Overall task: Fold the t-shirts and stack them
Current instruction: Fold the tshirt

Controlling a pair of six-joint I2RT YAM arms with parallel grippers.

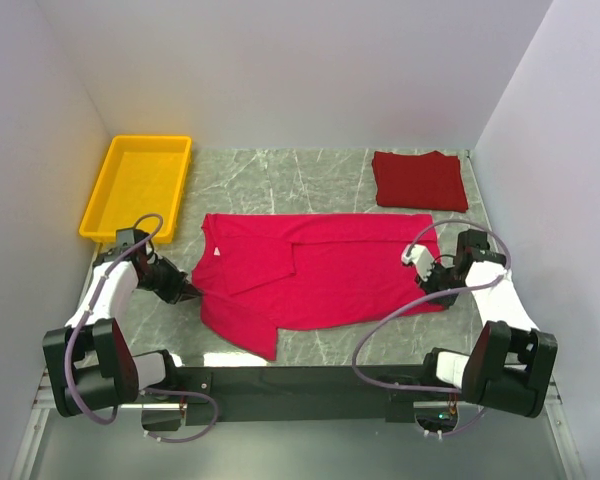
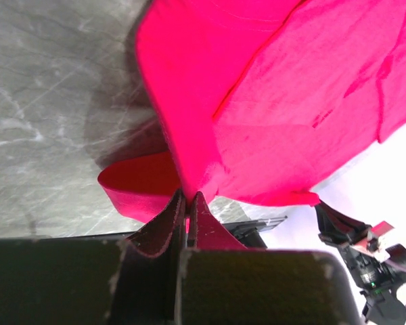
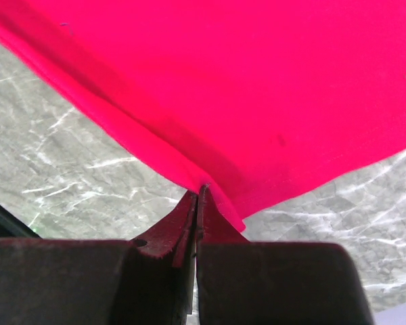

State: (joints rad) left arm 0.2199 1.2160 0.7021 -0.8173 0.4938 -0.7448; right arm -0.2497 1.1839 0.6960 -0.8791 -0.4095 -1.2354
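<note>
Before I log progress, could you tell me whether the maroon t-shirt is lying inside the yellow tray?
No, the maroon t-shirt lies folded on the table at far right, apart from the yellow tray.

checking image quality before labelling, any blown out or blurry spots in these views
Top external: even light, sharp, soft shadows only. Left wrist: lower right corner blown out white; pink t-shirt oversaturated, shadowing the table. Right wrist: near fingers dark and soft, cloth colour nearly flat.
</note>
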